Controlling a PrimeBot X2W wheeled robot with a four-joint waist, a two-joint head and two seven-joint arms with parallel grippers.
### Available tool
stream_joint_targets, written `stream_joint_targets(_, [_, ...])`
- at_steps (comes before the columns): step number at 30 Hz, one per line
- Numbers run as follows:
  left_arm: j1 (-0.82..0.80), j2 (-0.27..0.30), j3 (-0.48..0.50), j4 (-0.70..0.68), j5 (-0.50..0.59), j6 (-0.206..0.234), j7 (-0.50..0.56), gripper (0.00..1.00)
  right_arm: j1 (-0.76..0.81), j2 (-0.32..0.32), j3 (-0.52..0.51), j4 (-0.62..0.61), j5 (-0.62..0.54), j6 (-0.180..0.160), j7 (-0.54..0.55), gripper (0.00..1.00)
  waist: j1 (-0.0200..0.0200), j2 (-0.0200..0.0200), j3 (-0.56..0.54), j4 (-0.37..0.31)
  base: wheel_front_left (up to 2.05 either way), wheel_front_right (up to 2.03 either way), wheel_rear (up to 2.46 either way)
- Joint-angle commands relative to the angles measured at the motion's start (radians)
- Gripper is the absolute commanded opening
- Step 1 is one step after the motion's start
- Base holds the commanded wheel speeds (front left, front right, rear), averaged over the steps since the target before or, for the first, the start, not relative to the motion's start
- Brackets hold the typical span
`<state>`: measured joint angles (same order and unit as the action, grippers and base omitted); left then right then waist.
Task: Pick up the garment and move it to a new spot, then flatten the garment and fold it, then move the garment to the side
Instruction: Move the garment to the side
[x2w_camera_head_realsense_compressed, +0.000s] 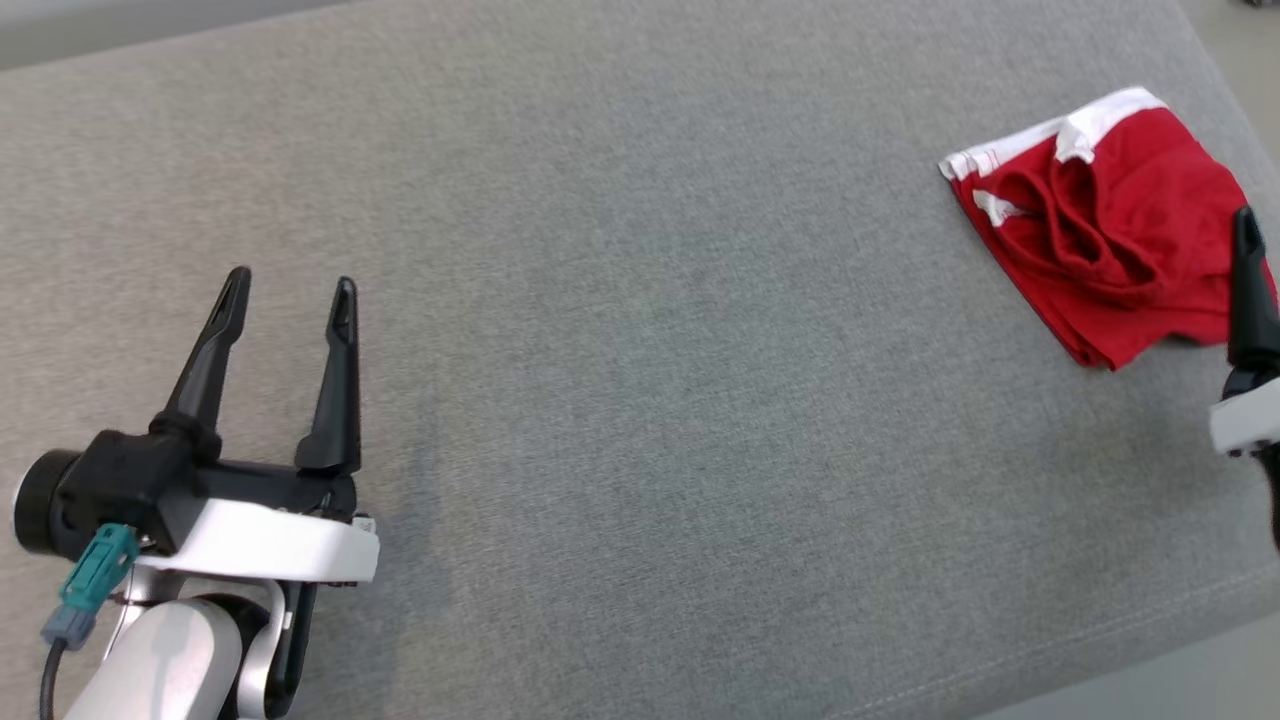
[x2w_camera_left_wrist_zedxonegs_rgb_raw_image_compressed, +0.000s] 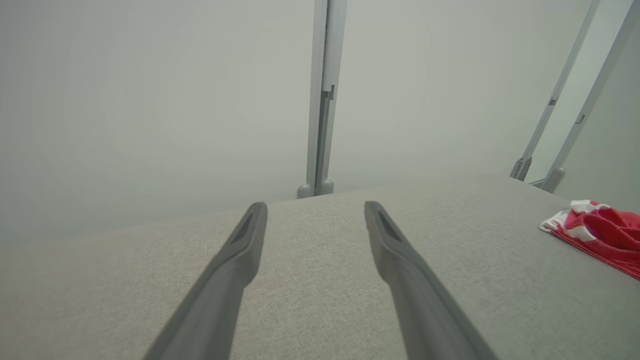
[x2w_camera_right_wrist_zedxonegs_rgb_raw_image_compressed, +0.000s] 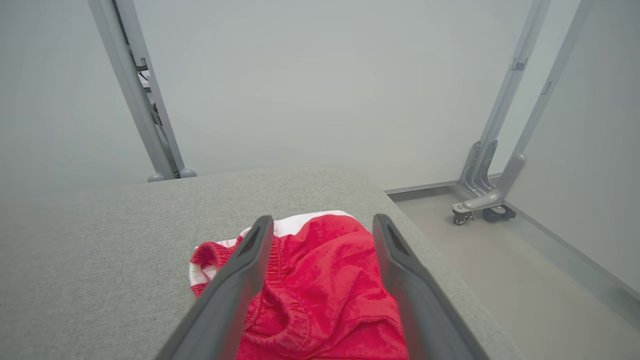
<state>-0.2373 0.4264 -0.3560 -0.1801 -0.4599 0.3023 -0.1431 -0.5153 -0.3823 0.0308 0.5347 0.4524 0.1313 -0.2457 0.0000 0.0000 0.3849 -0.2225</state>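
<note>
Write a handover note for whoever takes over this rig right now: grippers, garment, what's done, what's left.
Left gripper: open, empty, over the left of the grey padded surface.
Right gripper: open, fingers either side of the red garment, nothing gripped.
Garment: rumpled, near the surface's right edge.
Done: nothing evident; it isn't flat.
Left: likely everything, so pick up, relocate, flatten, fold, move aside.

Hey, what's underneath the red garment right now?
The red garment lies bunched on the grey fabric surface, near its right edge. That fabric shows around it; anything tucked beneath or between its layers is covered.
</note>
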Motion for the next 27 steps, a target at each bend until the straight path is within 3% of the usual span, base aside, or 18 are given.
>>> stream_joint_targets(1, [0.017,0.002,0.011,0.007,-0.008,0.012,-0.01,1.0,0.034,0.02,-0.025,-0.044,-0.022,-0.001,0.008,1.0,0.0,0.0,-0.044,0.039,0.0,0.0,0.0])
stream_joint_targets(12, [0.116,-0.015,0.05,0.049,-0.06,0.038,-0.051,1.0,0.248,0.265,-0.111,-0.447,-0.204,-0.001,0.126,1.0,0.0,0.0,-0.159,0.151,0.0,0.0,0.0])
stream_joint_targets(18, [0.156,-0.016,0.063,0.068,-0.08,0.038,-0.063,1.0,0.323,0.304,-0.104,-0.547,-0.251,-0.001,0.183,1.0,0.0,0.0,-0.211,0.195,0.0,0.0,0.0])
stream_joint_targets(27, [0.216,-0.007,0.044,0.071,-0.087,0.036,-0.052,1.0,0.43,0.322,-0.092,-0.604,-0.277,-0.001,0.234,1.0,0.0,0.0,-0.283,0.218,0.0,0.0,0.0])
